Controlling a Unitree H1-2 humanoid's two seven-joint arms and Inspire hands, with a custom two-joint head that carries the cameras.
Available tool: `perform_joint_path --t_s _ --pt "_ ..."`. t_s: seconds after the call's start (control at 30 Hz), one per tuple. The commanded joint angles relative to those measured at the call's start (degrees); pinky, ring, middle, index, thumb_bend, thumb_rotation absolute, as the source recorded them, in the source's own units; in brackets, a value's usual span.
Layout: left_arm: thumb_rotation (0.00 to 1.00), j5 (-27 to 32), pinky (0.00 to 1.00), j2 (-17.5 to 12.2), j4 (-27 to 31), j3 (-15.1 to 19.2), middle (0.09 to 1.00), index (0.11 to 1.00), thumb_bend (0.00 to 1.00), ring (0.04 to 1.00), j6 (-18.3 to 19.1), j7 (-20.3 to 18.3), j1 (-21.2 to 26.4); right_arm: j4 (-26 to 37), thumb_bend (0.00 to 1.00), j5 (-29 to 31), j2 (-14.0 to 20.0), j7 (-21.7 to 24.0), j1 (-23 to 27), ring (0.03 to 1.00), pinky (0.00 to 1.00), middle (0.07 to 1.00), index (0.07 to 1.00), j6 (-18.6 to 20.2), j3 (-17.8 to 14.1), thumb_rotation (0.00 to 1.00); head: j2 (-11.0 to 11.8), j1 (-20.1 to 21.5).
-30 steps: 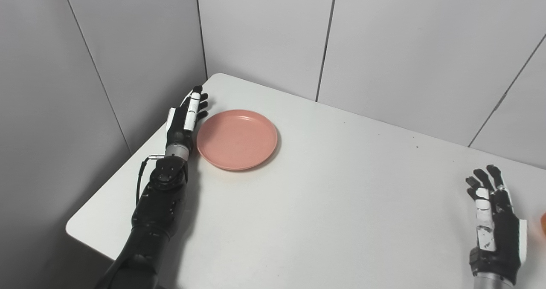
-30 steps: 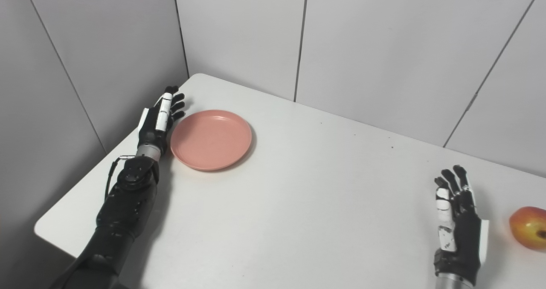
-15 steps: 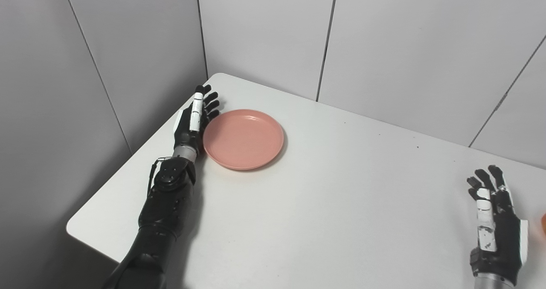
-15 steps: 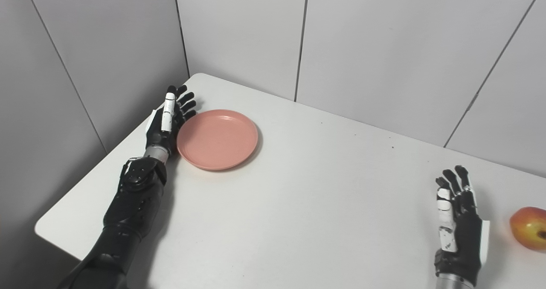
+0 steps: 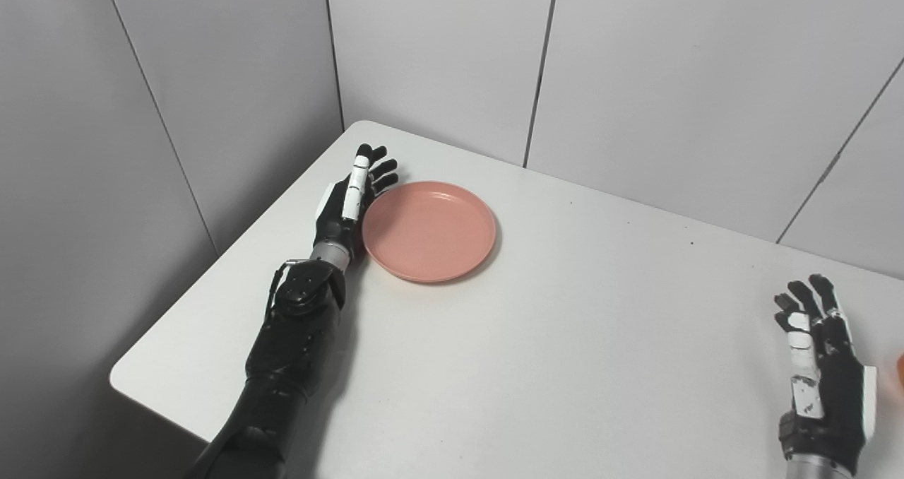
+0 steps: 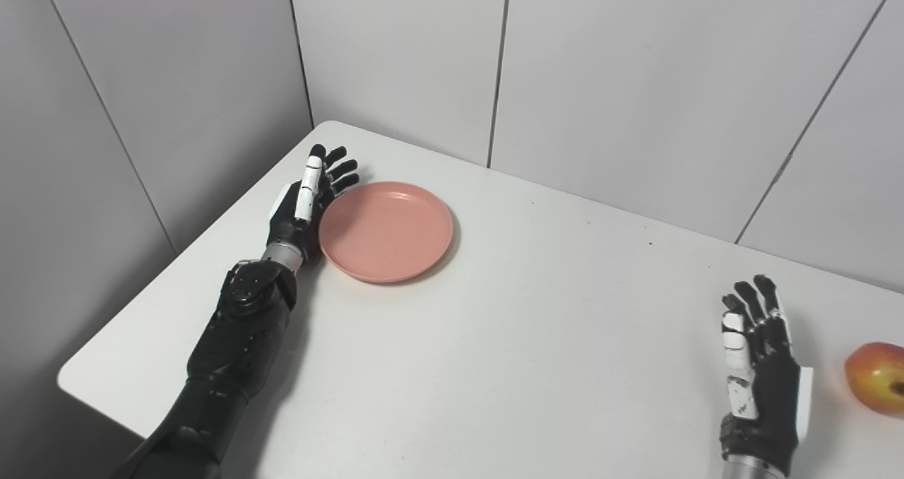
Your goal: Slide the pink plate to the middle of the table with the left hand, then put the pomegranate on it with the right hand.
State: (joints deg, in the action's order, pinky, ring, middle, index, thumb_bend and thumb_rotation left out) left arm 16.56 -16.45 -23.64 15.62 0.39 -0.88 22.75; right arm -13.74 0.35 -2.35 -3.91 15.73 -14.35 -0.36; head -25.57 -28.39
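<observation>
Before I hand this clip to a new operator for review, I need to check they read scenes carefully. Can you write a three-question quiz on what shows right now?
1. True or false: the pomegranate already lies on the pink plate.
2. Which hand is at the plate's rim? A) left hand B) right hand C) neither
3. Fill in: the fruit lies on the table at the picture's ____ edge, beside the right hand.

Key
1. False: the plate holds nothing.
2. A: its open fingers lie along the plate's left rim.
3. Right.
</observation>
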Motion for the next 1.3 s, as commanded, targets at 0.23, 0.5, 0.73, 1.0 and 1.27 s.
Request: perform_joint_path --t_s 0.23,0.5,0.73,1.0,1.27 --pt "1.0 -1.65 0.85 0.79 2.87 -2.23 0.88 0.872 0.65 0.877 1.5 -0.5 1.47 -0.62 0.49 -0.4 -0.14 0.24 -2.09 0.849 0.88 0.868 0.896 0.58 0.19 0.78 -0.46 0.34" --pt "1.0 -2.82 0.87 1.73 3.08 -3.14 0.882 0.876 0.66 0.881 1.99 -0.46 1.71 -0.37 0.5 -1.0 -0.11 -0.18 -2.06 0.838 0.86 0.861 0.888 0.83 0.18 0.79 -0.91 0.42" --pt "1.0 -3.92 0.88 2.05 3.35 -4.59 0.895 0.889 0.65 0.896 1.92 -0.9 1.84 0.0 0.5 -0.96 -0.07 0.0 -2.04 0.842 0.87 0.868 0.893 1.22 0.29 0.8 -1.25 0.65" --pt "1.0 -5.19 0.87 2.8 3.92 -6.23 0.897 0.889 0.64 0.894 2.61 -0.57 2.3 -0.34 0.53 -0.71 -0.14 -0.16 -1.85 0.839 0.87 0.862 0.882 0.87 0.03 0.79 -1.49 0.61" --pt "1.0 -6.14 0.88 3.53 4.94 -6.75 0.902 0.895 0.63 0.903 3.9 -0.23 2.29 -0.19 0.54 -0.88 0.06 -0.04 -1.94 0.841 0.87 0.863 0.887 1.29 0.19 0.8 -1.9 0.86"
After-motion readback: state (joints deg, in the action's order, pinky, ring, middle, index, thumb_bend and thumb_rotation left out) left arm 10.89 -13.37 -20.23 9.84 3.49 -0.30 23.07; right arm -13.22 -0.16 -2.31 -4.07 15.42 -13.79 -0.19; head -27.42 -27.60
